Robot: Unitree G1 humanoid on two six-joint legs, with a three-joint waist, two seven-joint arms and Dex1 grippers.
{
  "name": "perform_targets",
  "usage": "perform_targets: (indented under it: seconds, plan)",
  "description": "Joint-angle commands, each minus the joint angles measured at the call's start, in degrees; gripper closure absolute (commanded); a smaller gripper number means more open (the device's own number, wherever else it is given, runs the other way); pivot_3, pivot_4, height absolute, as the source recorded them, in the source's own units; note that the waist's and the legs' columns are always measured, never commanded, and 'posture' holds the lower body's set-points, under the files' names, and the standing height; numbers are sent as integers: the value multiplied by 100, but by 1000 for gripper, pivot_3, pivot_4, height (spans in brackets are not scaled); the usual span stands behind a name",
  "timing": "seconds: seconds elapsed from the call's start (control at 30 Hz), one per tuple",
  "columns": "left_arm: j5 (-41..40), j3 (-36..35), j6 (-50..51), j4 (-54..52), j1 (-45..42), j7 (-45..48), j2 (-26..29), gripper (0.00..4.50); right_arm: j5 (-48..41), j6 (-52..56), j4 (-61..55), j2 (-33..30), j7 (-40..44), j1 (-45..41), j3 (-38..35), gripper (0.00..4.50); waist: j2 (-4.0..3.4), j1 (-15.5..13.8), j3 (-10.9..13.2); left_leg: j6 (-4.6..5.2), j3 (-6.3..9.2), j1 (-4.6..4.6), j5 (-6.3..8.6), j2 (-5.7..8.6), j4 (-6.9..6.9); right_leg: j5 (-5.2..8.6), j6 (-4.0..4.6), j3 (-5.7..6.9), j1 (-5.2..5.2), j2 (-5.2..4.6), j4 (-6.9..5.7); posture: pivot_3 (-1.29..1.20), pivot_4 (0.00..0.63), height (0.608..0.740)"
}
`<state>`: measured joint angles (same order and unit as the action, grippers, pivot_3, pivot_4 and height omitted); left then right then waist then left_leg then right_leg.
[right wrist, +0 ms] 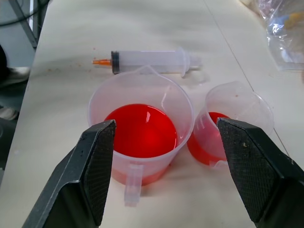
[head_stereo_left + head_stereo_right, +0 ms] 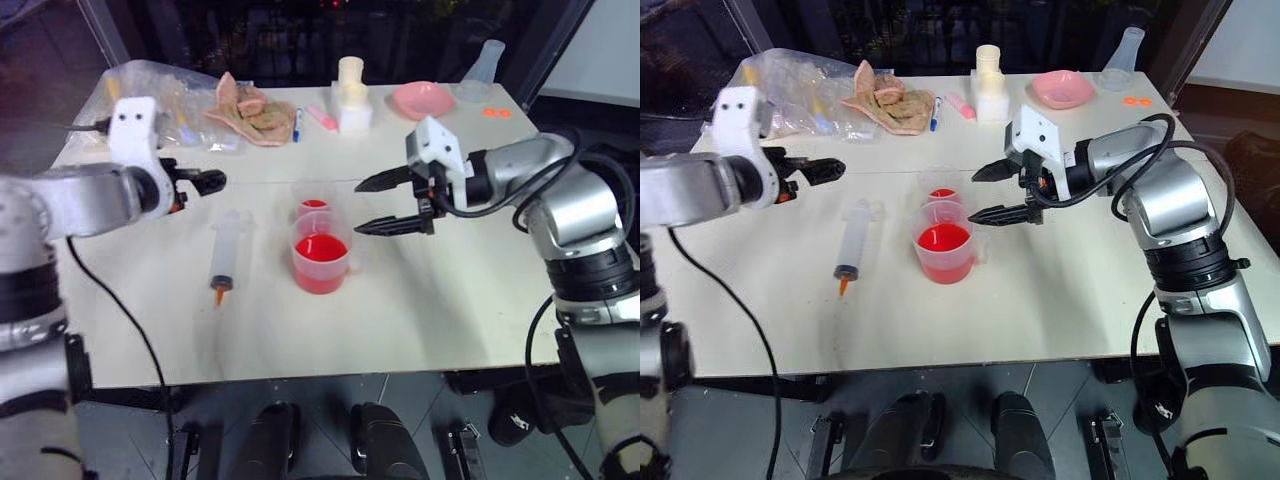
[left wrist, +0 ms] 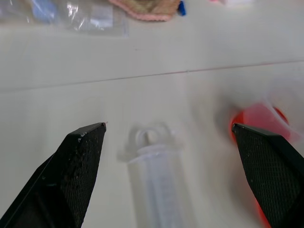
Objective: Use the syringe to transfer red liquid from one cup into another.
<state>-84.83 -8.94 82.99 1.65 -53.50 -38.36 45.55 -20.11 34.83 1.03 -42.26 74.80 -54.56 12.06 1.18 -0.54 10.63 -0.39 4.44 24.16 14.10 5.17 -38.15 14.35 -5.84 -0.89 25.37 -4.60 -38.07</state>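
Note:
The syringe lies flat on the white table, its orange tip toward the front edge. To its right stands the wider handled cup, holding red liquid. Just behind that cup is the small narrow cup, which holds a little red liquid too. My left gripper hovers open above and behind the syringe's plunger end, with nothing between its fingers. From the right, my right gripper points at the two cups, open and empty, its fingertips close to their rims.
Along the back of the table lie a clear plastic bag, a pink cloth, a blue pen, a white bottle, a pink bowl and a clear flask.

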Motion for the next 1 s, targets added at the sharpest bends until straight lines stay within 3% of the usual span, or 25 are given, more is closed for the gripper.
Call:
perform_targets:
  seconds: [0.03,0.27,0.37,0.57,1.0]
  plan:
    - [-188,752,794,1076,-1077,-455,66,51,-67,51,-273,-51,-87,-109,-217,971,1,-2,1,-1,1,3,-1,-1,0,0,0,1,3,2,-1,0,150,740]
    - [219,1058,951,3528,-2497,-1588,-665,51,-233,344,-694,-127,-363,114,-404,971,1,7,0,-4,1,4,-3,1,1,0,-1,2,6,2,-4,0,150,740]
    - [636,744,951,4499,-2811,-1902,-1018,51,-298,430,-727,-164,-374,117,-457,971,1,4,0,-5,1,5,-3,1,1,0,-1,1,6,2,-3,0,150,740]
    - [1247,534,951,5796,-2951,-1712,-1359,51,-348,497,-748,-180,-408,137,-464,971,2,32,0,-6,-1,5,-4,2,2,0,-1,2,7,2,-4,0,150,740]
    - [3347,-237,851,5727,-2536,-562,-1917,51,-461,662,-990,-278,-512,278,-516,971,3,20,0,-7,0,11,-4,3,1,0,-2,4,9,0,-3,0,150,740]
